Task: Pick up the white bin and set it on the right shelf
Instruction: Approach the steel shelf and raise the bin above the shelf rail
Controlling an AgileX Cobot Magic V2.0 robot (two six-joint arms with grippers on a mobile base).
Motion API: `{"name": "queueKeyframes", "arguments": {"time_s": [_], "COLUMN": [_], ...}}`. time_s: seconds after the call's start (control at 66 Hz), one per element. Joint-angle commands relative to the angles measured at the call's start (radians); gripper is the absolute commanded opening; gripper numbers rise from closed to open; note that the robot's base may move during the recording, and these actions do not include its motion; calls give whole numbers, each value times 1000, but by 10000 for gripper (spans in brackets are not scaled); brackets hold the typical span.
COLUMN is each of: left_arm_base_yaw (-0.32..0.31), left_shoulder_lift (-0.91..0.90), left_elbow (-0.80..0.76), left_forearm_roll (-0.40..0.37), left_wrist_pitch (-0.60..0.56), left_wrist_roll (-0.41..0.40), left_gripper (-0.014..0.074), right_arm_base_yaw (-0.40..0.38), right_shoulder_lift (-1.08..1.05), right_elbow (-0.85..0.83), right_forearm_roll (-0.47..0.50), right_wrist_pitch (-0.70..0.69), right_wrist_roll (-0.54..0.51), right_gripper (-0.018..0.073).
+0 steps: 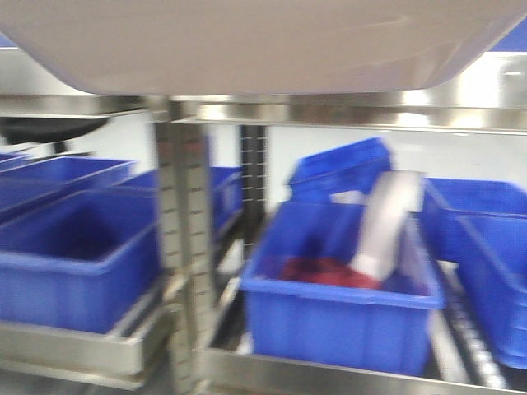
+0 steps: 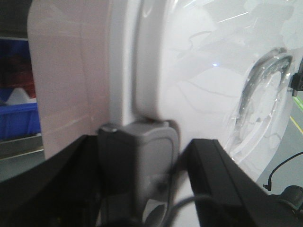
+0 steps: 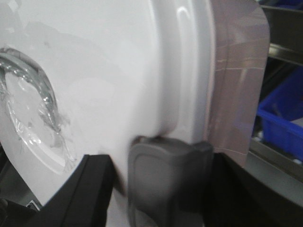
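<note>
Left fingers: closest to the lens, the left fingers [image 2: 137,153] press a grey pad on the rim of the large pale pinkish-white translucent plastic bin [image 2: 71,75], next to its glossy white lid [image 2: 199,85].
Right fingers: the right fingers [image 3: 165,177] pinch the opposite rim. I'd guess gripping both sides keeps it level.
Bin position: held up in the air, still out in front of the shiny stainless-steel right shelf rail [image 1: 370,113]. Doesn't look set down yet.
Bin contents: lid's on, can't tell.
Below: blue plastic bins [image 1: 74,255]. The middle blue bin [image 1: 346,313] holds something red [image 1: 325,270] and a pale tilted cylinder [image 1: 387,222].
</note>
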Motion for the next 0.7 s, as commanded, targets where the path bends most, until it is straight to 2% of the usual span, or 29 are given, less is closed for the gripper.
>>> {"name": "queueKeyframes", "arguments": {"time_s": [0.0,0.682], "left_arm_base_yaw": [-17,-17], "left_shoulder_lift": [-13,-13], "left_elbow": [-35,-35], "left_forearm_roll": [-195,-195], "left_wrist_pitch": [63,63], "left_wrist_roll": [15,15], "left_gripper": [239,239], "right_arm_base_yaw": [12,12], "right_shoulder_lift": [-11,-9], "right_elbow": [-36,-36], "right_forearm_roll": [204,204], "right_wrist_pitch": [91,91], "right_wrist_roll": [-9,-9], "right_gripper": [397,397]}}
